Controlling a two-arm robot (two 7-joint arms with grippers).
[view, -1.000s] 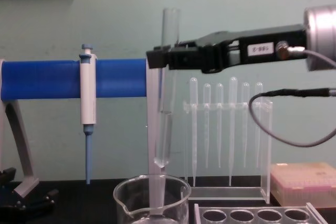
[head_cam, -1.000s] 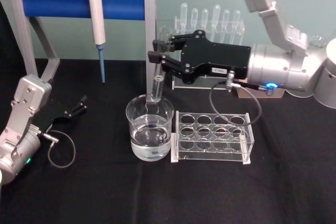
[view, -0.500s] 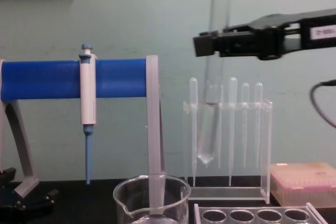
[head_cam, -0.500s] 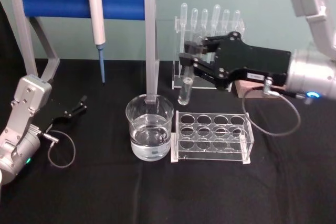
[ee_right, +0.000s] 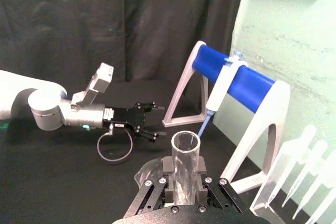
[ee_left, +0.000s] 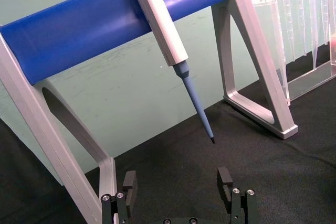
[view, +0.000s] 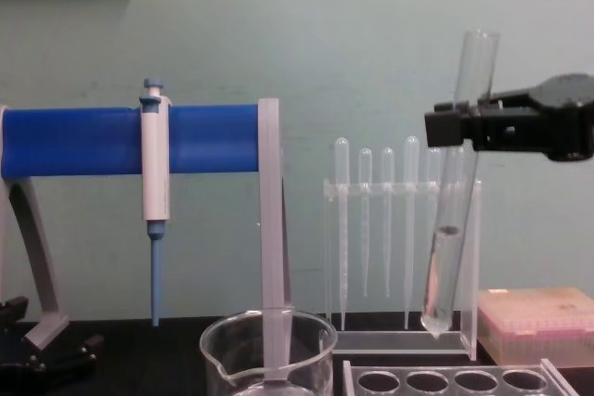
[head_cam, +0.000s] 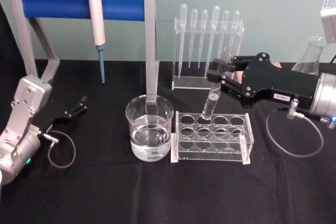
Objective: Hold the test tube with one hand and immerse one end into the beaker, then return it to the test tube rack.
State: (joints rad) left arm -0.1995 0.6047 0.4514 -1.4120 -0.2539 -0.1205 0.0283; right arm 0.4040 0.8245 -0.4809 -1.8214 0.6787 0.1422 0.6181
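— Where's everything, biggest first?
— The beaker (head_cam: 150,127) sits left of the rack (head_cam: 212,137). Your right gripper (head_cam: 219,73) is clamped on the test tube (head_cam: 212,98), tilted above the rack. The left gripper (ee_left: 179,184) rests spread.
— Handling?
— Brittle, slick glass; grip near the rim. You can't see its liquid level clearly.

You will find one piece of writing here: a small white label (head_cam: 279,96) with dark characters on the black body of the right pincer (head_cam: 215,72), back toward its wrist. The characters are too small for you to read.
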